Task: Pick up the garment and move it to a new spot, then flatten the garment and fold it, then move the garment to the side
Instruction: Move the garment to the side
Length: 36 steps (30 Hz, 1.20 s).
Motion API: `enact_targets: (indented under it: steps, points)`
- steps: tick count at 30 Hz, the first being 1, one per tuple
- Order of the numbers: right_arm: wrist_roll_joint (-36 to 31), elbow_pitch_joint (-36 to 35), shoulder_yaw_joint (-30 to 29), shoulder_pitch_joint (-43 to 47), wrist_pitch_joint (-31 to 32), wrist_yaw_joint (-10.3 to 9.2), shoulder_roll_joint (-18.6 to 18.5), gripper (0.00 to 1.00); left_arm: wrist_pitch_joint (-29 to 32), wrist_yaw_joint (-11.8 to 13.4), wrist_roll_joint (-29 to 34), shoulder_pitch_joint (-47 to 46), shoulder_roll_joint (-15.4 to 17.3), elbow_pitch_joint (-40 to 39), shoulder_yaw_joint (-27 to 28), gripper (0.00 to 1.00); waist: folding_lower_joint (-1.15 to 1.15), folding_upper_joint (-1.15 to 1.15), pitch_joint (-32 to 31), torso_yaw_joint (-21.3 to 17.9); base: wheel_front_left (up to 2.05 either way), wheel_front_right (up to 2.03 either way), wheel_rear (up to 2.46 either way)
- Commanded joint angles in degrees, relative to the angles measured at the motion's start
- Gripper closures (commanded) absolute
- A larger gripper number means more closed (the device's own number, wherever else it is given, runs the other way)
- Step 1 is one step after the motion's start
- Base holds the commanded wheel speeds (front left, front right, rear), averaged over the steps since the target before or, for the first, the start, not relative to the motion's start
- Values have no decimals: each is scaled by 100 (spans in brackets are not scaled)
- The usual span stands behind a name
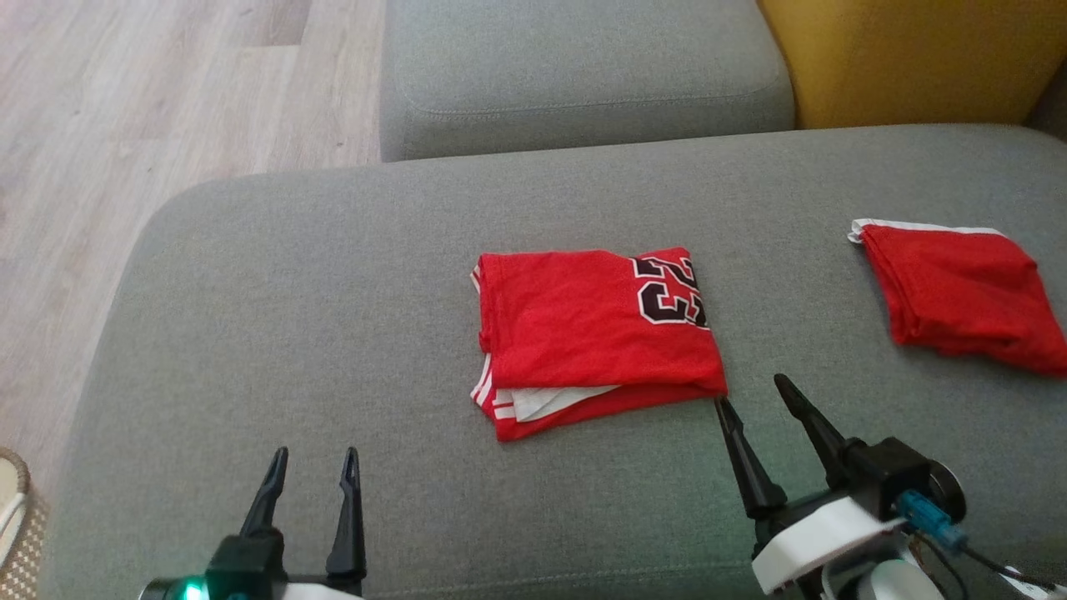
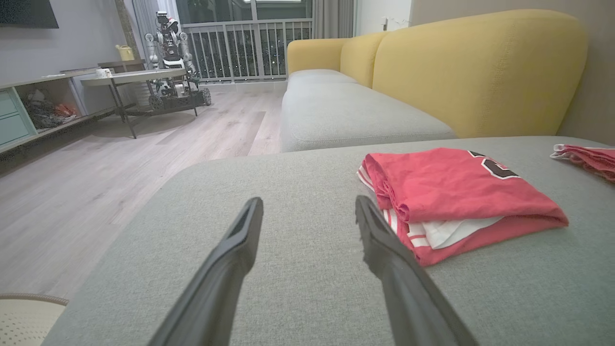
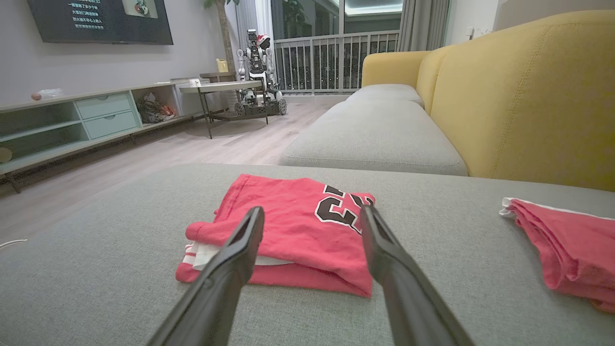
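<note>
A red garment (image 1: 583, 333) with a black and white number lies folded in the middle of the grey sofa seat (image 1: 292, 317); it also appears in the left wrist view (image 2: 451, 192) and the right wrist view (image 3: 293, 226). My right gripper (image 1: 754, 392) stands open just off the garment's near right corner, with nothing between its fingers. In the right wrist view the right gripper (image 3: 312, 216) points at the garment's near edge. My left gripper (image 1: 317, 457) is open and empty, well to the left of the garment; in its wrist view the left gripper (image 2: 307, 206) hovers over bare cushion.
A second folded red cloth (image 1: 967, 292) lies at the seat's right side. Behind are another grey cushion (image 1: 583, 75) and a yellow backrest (image 1: 909, 58). Wooden floor (image 1: 125, 125) runs along the left; a woven basket (image 1: 12, 533) sits at the lower left. Another robot (image 3: 257, 72) stands far off.
</note>
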Motion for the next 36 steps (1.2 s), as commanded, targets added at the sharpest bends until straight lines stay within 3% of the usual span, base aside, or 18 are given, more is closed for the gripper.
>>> enact_targets:
  steps: [1,7,12,18,23,30,36]
  points:
    - [49,-154,127,-109,-60,-2,10,0,-70,-12,51,-180,-48,-175,228,0,0,0,14,16,0,0,0]
    - [76,161,77,-279,-60,-2,10,0,-70,-30,101,-228,-60,-157,206,0,0,0,98,71,0,0,0]
    - [36,1305,-215,-1136,-60,-2,10,0,-70,-77,164,-351,-80,-77,74,0,0,0,261,231,0,0,0]
    - [946,3003,-532,-2211,216,-2,-73,0,-70,-120,174,-460,-105,27,-108,0,0,0,355,527,0,0,0]
    - [1731,3925,-570,-2900,596,-2,-328,0,-70,-131,244,-552,-120,86,-302,0,0,0,517,779,0,0,0]
    - [2834,4368,-298,-3466,1139,-2,-708,0,-70,-92,434,-759,-131,-43,-664,0,0,0,880,1050,0,0,0]
    - [2969,4657,180,-3770,1271,-2,-1044,0,-70,4,376,-931,-143,-125,-882,0,0,0,1136,1177,0,0,0]
